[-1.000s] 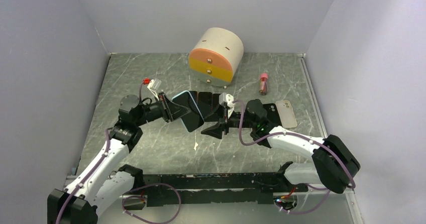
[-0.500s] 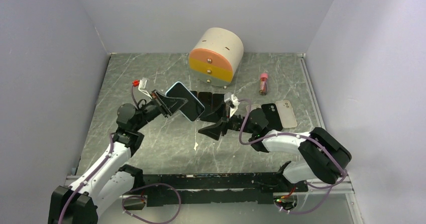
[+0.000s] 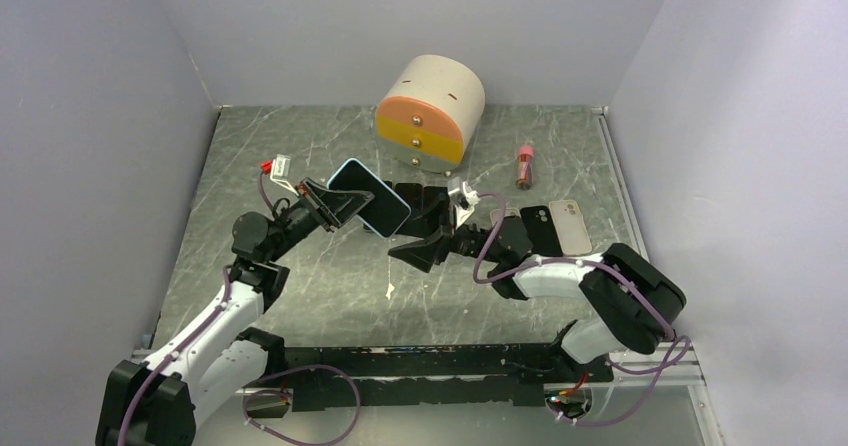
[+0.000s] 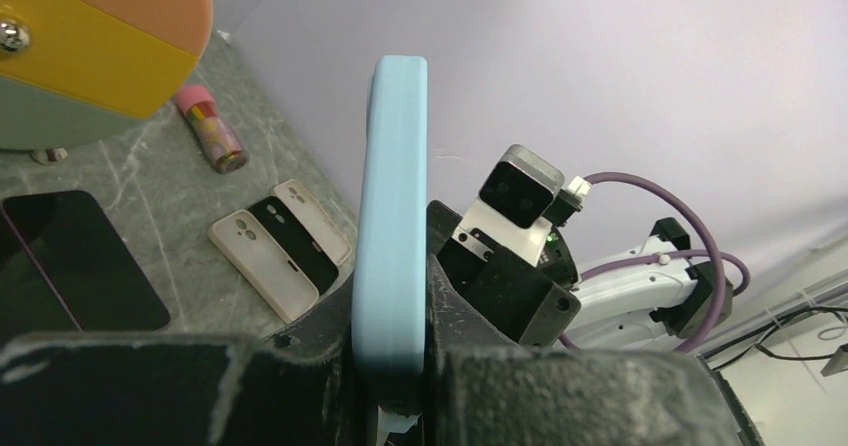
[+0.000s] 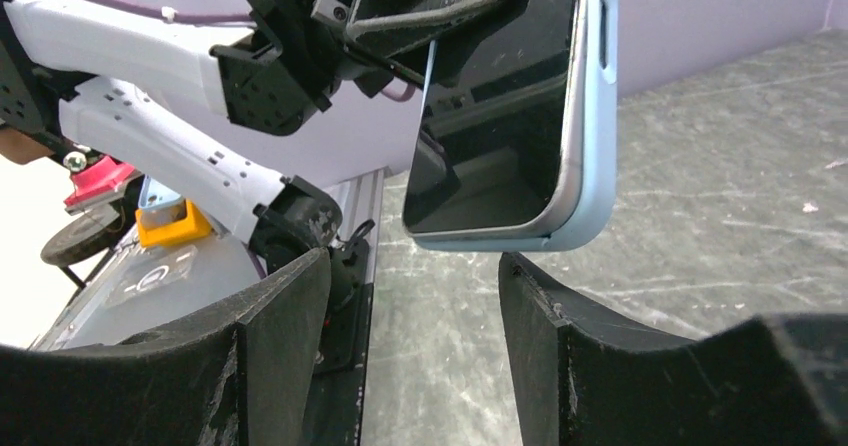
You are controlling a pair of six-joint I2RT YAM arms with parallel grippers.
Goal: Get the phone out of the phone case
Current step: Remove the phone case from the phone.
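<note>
In the top view, the left end effector [image 3: 350,206] is raised above the counter [image 3: 300,156] and is clamped on the light blue phone case [image 3: 372,197], which is tilted in the air in front of the round drawer unit [image 3: 430,111]. The right end effector [image 3: 418,251] is just beside it, lower and toward the near side, with its fingers apart and nothing between them. Some dark phones [image 3: 422,201] lie flat under the two end effectors, a row of spare cases [image 3: 556,226] lies to the right, and a pink tube [image 3: 524,166] lies behind these cases. In the left wrist view, the phone case [image 4: 395,216] is seen on its edge, standing upright, and the left end effector [image 4: 393,391] grips its lower part from both sides; the spare cases [image 4: 280,246], one dark phone [image 4: 85,266], the pink tube [image 4: 212,141] and the drawer unit [image 4: 90,36] are on the counter [image 4: 180,201] behind. In the right wrist view, the phone [image 5: 510,116] with a dark screen sits inside the blue phone case [image 5: 598,116], held from above by the left end effector [image 5: 430,11]. The fingers [image 5: 270,356] of the right end effector [image 5: 412,266] are spread wide below the lower corner of the case and do not touch it.
</note>
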